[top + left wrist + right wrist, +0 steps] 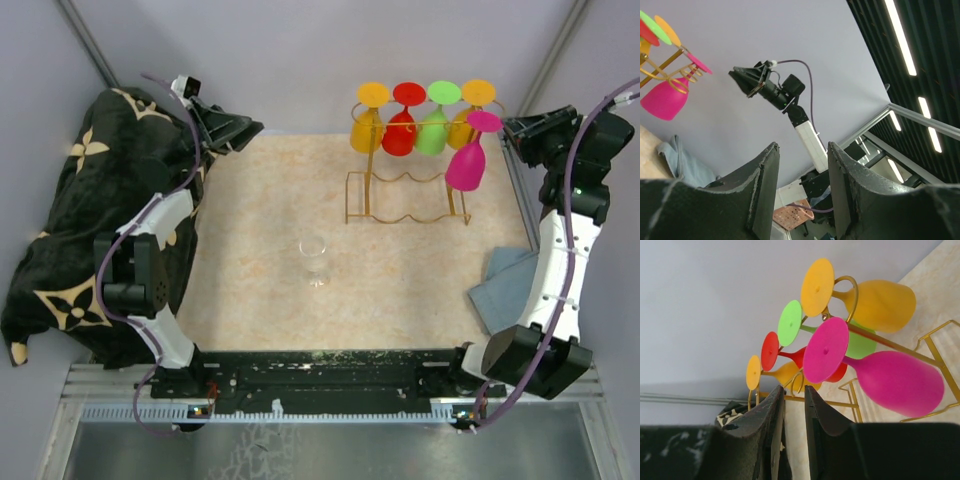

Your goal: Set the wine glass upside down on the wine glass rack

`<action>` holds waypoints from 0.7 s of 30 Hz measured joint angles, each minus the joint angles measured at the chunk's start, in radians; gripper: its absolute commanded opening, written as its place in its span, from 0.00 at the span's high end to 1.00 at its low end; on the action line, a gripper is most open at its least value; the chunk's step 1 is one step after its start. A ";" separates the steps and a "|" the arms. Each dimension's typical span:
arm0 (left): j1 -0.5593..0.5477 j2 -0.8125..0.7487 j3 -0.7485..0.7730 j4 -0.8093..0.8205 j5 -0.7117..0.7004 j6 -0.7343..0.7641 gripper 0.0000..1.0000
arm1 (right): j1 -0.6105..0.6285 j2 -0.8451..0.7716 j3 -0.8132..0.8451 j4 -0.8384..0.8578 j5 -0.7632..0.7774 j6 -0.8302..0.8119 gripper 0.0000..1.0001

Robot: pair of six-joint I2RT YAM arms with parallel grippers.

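A clear wine glass (315, 260) stands upright in the middle of the table, apart from both grippers. The gold wire rack (400, 221) stands at the back right. Orange, red, green and orange glasses hang upside down from its back rail. A pink glass (466, 160) hangs upside down at its front right, also seen in the right wrist view (900, 382) and left wrist view (662, 102). My right gripper (512, 130) is just right of the pink glass, slightly open and empty (794, 390). My left gripper (245, 128) is raised at the back left, open and empty (802, 147).
A black patterned cloth (80, 220) is draped along the left side under the left arm. A blue-grey cloth (505, 285) lies at the table's right edge by the right arm. Grey walls close the back and sides.
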 measured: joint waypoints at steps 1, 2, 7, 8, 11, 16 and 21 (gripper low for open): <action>0.000 -0.002 -0.010 0.000 0.005 0.004 0.51 | 0.000 -0.013 0.000 -0.003 0.002 -0.001 0.76; 0.000 -0.005 -0.021 0.000 0.012 0.010 0.53 | 0.000 -0.024 -0.001 -0.004 0.004 -0.001 0.76; 0.000 -0.061 -0.115 -0.071 0.083 0.123 0.56 | 0.000 -0.081 -0.023 -0.005 0.006 -0.001 0.76; 0.000 -0.089 -0.139 -0.124 0.100 0.175 0.55 | 0.000 -0.090 -0.027 -0.005 0.006 -0.001 0.76; 0.000 -0.190 -0.182 -0.385 0.139 0.392 0.54 | 0.000 -0.109 -0.028 -0.007 0.003 0.000 0.75; -0.009 -0.319 -0.088 -1.072 0.114 0.905 0.52 | 0.000 -0.142 -0.054 0.020 -0.018 0.019 0.75; -0.053 -0.329 0.037 -1.589 -0.016 1.297 0.52 | 0.000 -0.158 -0.090 0.056 -0.040 0.040 0.75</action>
